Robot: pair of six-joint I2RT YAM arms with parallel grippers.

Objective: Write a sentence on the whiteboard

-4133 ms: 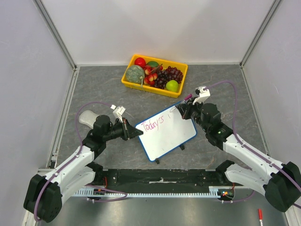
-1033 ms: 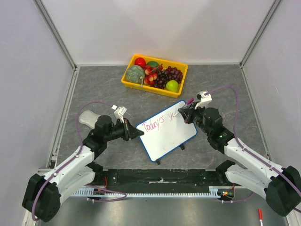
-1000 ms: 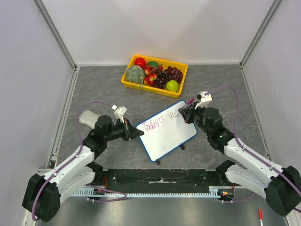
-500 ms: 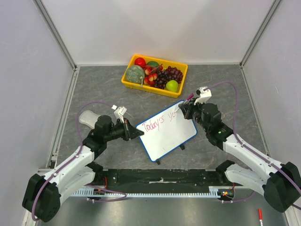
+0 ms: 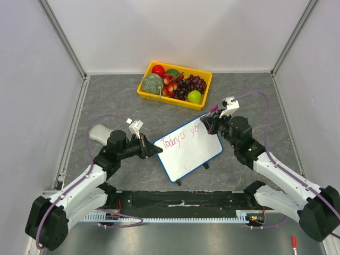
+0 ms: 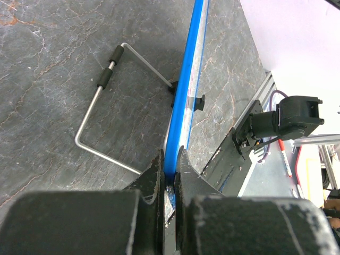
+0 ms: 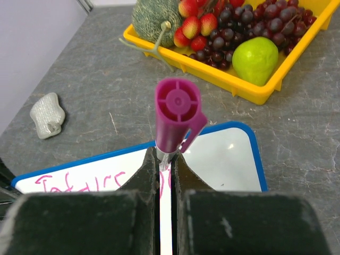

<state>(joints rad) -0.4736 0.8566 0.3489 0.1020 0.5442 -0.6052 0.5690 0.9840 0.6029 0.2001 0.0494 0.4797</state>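
Grey tabletop [image 5: 122, 95]: left gripper [image 6: 169, 159] pinches the whiteboard [image 6: 188, 79] rim between its fingers; right gripper [image 7: 165, 164] pinches the marker [image 7: 177, 109]. Press lightly, extending the sentence [image 5: 178, 139] steadily.

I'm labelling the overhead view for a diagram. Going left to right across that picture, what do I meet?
Grey lump → left gripper → whiteboard, whose edge that gripper clamps → red pen. Left out, since they overlap the whiteboard: fruit basket, right gripper holding the marker.
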